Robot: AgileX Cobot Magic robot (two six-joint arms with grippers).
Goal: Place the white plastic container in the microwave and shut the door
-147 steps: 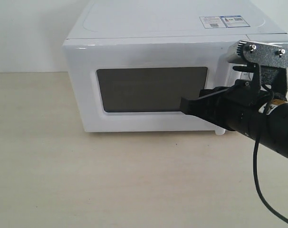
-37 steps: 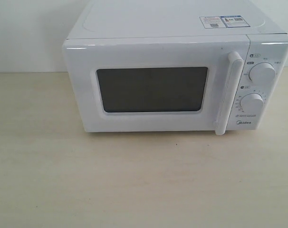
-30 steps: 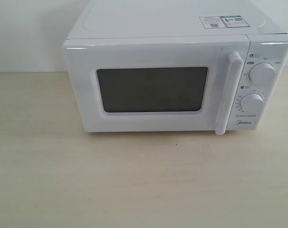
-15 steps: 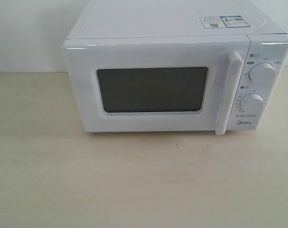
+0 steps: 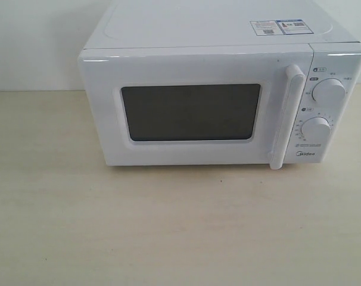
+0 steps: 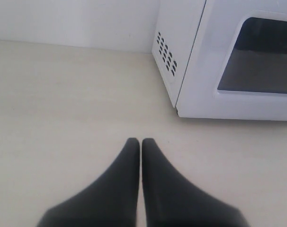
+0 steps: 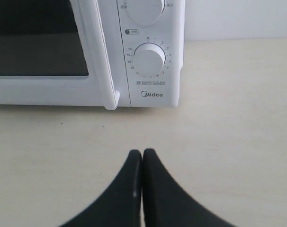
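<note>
The white microwave (image 5: 216, 101) stands on the pale table (image 5: 168, 232). Its door (image 5: 192, 110), with a dark window and a vertical white handle (image 5: 286, 116), is closed flat against the body. The white plastic container is out of view in every frame. In the exterior view neither arm appears. My left gripper (image 6: 141, 141) is shut and empty, low over the table in front of the microwave's (image 6: 219, 61) vented corner. Also shut with nothing in it, my right gripper (image 7: 142, 152) hovers in front of the dial panel (image 7: 150, 59).
Two round white dials (image 5: 328, 92) (image 5: 316, 129) sit on the panel right of the handle. Stickers (image 5: 280, 27) lie on the microwave's top. A white wall stands behind. Bare table stretches in front of the microwave.
Several seconds ago the right arm reached across the door handle; it has since withdrawn from the exterior view. Over the last second nothing has moved.
</note>
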